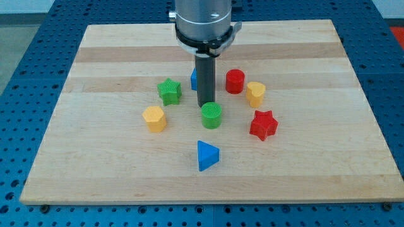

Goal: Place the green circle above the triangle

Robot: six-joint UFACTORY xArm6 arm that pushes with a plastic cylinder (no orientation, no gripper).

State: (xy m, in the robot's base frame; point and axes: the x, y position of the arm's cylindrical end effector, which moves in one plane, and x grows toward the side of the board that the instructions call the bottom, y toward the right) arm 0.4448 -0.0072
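The green circle [212, 116], a short green cylinder, stands near the board's middle. My tip [206, 105] is right behind it, at its upper edge, touching or nearly touching it. The blue triangle [207, 155] lies below the green circle, towards the view's bottom, with a gap between them. The rod comes down from the arm's grey housing [204, 22] at the view's top.
A green star [169, 91] and a yellow hexagon [154, 118] lie left of the tip. A blue block [194, 79] is partly hidden behind the rod. A red cylinder [235, 81], a yellow block [255, 94] and a red star [263, 125] lie to the right. The wooden board [95, 157] rests on a blue perforated table.
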